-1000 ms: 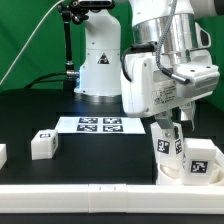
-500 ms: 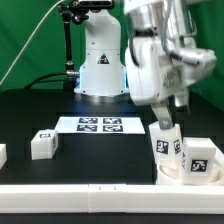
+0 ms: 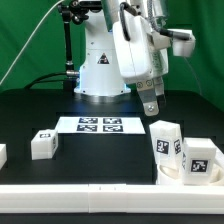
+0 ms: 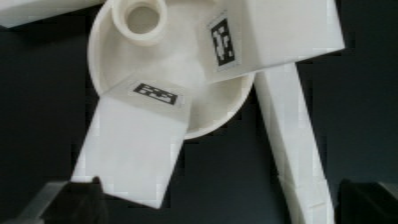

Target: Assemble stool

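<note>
The round white seat [image 3: 178, 174] lies at the exterior view's right, near the front rail. Two blocky white legs with tags stand on it, one [image 3: 166, 142] taller and one [image 3: 203, 158] further right. A loose leg [image 3: 42, 144] lies at the left, and another [image 3: 2, 155] is cut off by the left edge. My gripper [image 3: 150, 107] hangs open and empty, well above and behind the seat. In the wrist view the seat [image 4: 169, 75] and its legs [image 4: 139, 150] lie far below the gripper [image 4: 217, 205], whose dark fingertips [image 4: 71, 200] touch nothing.
The marker board [image 3: 100, 125] lies flat at the table's middle. The long white border rail [image 3: 90, 190] runs along the front edge and shows in the wrist view [image 4: 302, 140] beside the seat. The robot base [image 3: 100, 60] stands behind.
My gripper has let go of the taller leg on the seat and has risen up and toward the exterior view's left. The leg stays upright on the seat.
</note>
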{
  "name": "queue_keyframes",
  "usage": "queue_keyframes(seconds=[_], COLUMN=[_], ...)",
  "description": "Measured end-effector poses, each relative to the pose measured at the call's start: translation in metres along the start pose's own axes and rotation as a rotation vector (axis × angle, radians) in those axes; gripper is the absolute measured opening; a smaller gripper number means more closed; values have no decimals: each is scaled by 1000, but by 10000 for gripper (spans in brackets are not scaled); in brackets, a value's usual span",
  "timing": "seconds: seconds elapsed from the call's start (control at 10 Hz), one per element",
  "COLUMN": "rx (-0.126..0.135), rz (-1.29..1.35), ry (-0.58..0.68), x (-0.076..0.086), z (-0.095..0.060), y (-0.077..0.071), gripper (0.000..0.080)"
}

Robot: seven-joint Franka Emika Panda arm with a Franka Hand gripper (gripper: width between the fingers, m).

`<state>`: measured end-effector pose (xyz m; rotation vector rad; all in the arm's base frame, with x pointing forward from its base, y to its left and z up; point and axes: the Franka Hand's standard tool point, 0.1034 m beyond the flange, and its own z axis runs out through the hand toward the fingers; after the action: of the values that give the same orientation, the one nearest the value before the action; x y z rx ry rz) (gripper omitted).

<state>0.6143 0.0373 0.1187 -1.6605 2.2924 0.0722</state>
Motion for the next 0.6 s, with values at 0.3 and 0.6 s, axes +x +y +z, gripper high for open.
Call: queue_keyframes(seconds=[0.3, 0.6], rx=[-2, -54], rz=[-13, -322], ry=[3, 19], x=[2, 48], z=[1, -1], y=[0, -1], gripper=[649, 649])
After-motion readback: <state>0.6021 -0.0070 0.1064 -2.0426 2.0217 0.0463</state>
